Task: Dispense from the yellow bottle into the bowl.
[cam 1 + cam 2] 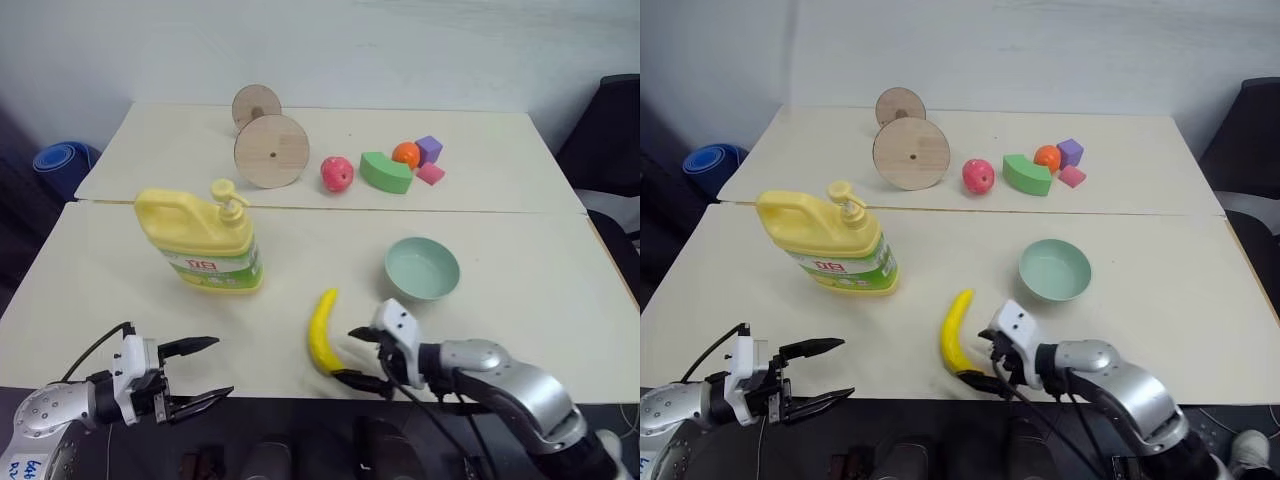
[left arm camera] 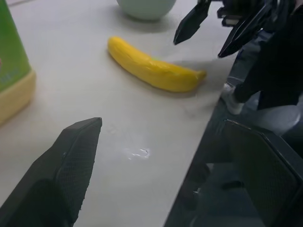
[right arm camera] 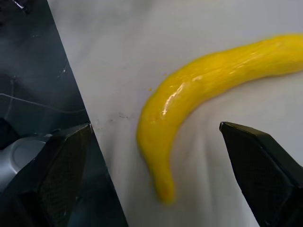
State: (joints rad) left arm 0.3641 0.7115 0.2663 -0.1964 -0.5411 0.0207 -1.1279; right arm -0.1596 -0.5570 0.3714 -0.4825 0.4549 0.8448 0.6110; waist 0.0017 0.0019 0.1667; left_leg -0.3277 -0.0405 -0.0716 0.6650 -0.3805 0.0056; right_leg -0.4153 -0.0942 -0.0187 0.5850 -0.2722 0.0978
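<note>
Clearly nothing is gripped yet; I judge this the approach step. From the head views, the squat yellow plastic bottle with pump top (image 1: 207, 243) stands on the pale desk (image 1: 520, 300), well left of the small mint-green bowl (image 1: 422, 268). The left gripper (image 1: 192, 374) hangs wide and empty at the near edge, below the bottle. The right gripper (image 1: 357, 356) stands wide beside a small yellow banana (image 1: 320, 332).

The left wrist view shows the bottle's base and the bowl beyond the banana.

The right wrist view shows the jaws straddling the banana, not touching.

Next, the right gripper must close on the banana.
</note>
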